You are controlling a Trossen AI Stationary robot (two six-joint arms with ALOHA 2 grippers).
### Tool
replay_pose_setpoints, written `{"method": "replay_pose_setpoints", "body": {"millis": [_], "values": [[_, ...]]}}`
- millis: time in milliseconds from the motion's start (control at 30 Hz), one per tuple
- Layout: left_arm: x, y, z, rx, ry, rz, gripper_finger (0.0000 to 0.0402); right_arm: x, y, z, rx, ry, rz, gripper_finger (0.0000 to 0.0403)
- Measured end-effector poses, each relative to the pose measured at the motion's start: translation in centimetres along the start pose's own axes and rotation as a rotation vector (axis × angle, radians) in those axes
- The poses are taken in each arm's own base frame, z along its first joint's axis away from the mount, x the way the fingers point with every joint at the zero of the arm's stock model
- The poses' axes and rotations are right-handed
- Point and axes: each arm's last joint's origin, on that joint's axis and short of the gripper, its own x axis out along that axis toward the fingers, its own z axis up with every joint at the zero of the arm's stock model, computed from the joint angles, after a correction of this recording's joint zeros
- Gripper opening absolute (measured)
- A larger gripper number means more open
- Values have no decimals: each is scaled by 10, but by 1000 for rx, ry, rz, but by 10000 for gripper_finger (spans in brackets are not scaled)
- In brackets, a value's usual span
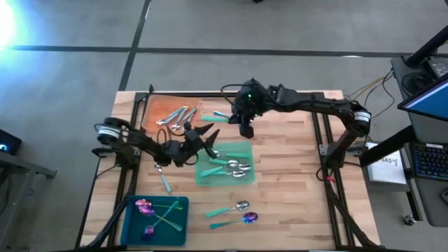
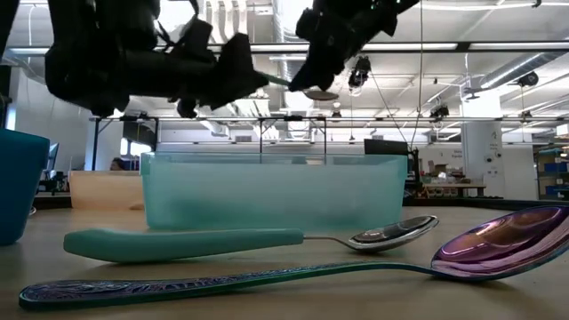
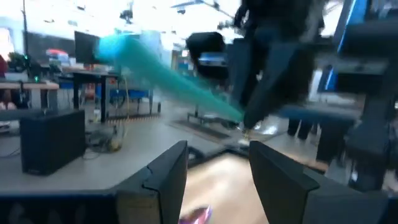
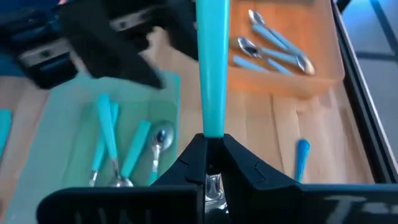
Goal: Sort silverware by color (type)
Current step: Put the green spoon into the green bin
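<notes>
**Right arm holding a teal-handled spoon above the counter; left arm poised beside it with jaws apart**

The wooden counter (image 1: pixel 287 168) fills the middle of the high view. Three coloured trays lie on it: an orange tray (image 1: pixel 155 106) at upper left of the counter, a green tray (image 1: pixel 246 148) at centre, and a blue tray (image 1: pixel 133 222) at lower left.

The right arm reaches in from the right of the frame; the right gripper (image 1: pixel 244 124) hangs above the counter just right of the orange tray, its jaws closed on a teal-handled spoon (image 4: pixel 211 68), gripped near the neck with the handle pointing away from the wrist. The left arm enters from the left; the left gripper (image 1: pixel 203 136) sits between the orange and green trays, near the right gripper, its jaws standing apart with nothing between them.

The silverware is distributed as follows: blue-handled, silver-headed spoons (image 1: pixel 176 117) in the orange tray; teal-handled, silver-headed spoons (image 1: pixel 231 166) in the green tray; purple-headed pieces (image 1: pixel 145 208) in the blue tray. Loose on the counter at lower centre lie one silver-headed teal spoon (image 1: pixel 229 208) and one purple-headed spoon (image 1: pixel 238 220); another utensil (image 1: pixel 164 182) lies left of the green tray.
</notes>
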Motion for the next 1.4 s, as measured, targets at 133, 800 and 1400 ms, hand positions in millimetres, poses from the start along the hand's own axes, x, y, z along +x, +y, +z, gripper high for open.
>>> {"method": "replay_pose_setpoints", "body": {"millis": [133, 800, 1400], "values": [[2, 2, -4, -39, 4, 15, 157, -2, 14, 8, -48, -36, 17, 15], [16, -12, 36, -48, -133, -115, 69, 0, 28, 11, -73, -31, 52, 14], [16, -12, 26, -138, -57, -270, 45, -14, 36, 6, 60, 145, 90, 127]]}}
